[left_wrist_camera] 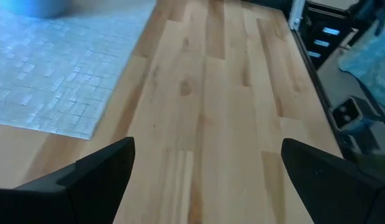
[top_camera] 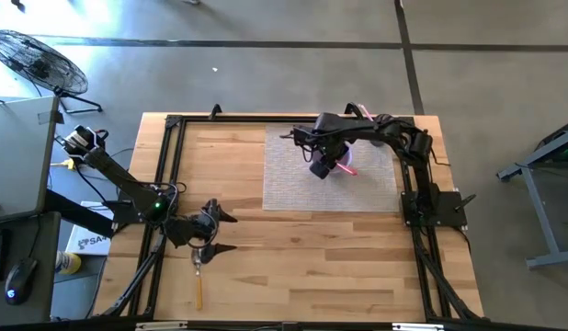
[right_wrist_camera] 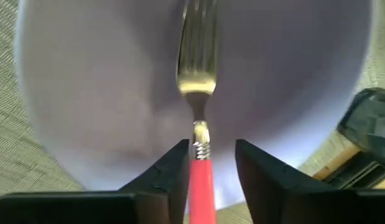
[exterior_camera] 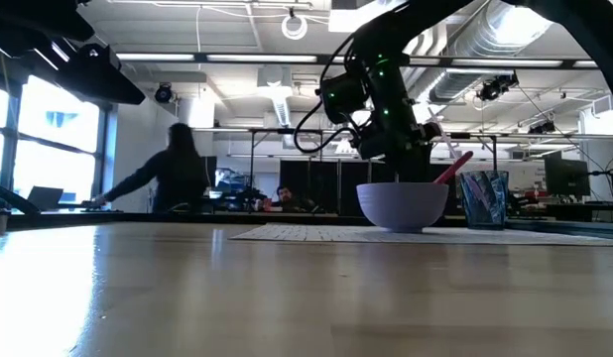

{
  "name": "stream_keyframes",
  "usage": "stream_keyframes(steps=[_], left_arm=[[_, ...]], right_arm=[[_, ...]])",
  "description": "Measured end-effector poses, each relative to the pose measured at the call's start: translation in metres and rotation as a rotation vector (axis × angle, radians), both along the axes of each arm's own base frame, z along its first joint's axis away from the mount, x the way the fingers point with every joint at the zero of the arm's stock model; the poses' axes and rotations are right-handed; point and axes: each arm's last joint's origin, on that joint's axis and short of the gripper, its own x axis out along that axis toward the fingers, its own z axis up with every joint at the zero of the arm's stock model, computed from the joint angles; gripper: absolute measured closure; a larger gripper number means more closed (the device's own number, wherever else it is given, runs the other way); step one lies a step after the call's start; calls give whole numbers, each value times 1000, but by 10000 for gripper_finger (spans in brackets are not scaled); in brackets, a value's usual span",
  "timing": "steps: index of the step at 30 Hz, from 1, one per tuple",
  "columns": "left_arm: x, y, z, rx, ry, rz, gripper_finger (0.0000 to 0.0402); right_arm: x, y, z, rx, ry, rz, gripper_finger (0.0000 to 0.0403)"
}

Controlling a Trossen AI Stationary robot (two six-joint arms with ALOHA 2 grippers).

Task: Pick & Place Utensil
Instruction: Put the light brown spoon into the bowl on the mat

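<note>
Over the pale lilac round bowl (right_wrist_camera: 105,93) on the woven grey mat (top_camera: 293,184), the right tool (right_wrist_camera: 208,163) opens around a red-handled metal fork (right_wrist_camera: 197,81), which could clatter out if dropped tilted; left tool (left_wrist_camera: 205,171) gapes empty above the tabletop (left_wrist_camera: 223,112).

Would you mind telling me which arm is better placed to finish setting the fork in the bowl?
The right. Its gripper is over the bowl, fingers either side of the red-handled fork. The left gripper waits open over bare wood, away from the mat.
</note>
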Motion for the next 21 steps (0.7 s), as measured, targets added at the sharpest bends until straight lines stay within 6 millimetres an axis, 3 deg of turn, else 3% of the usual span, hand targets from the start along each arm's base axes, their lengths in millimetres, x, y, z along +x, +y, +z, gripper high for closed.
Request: stream_keyframes(steps=[6,11,15,21], left_arm=[[0,-1,0,-16,10,-31,3],[0,-1,0,-16,11,-31,3],[-1,-3,0,-22,6,-27,3],[-11,-23,12,-138,-16,-62,3]], right_arm=[[-3,3,7,-24,25,14,247],[-10,18,34,-88,-13,28,242],[-10,49,64,-197,-129,75,241],[3,115,93,-347,-373,220,244]])
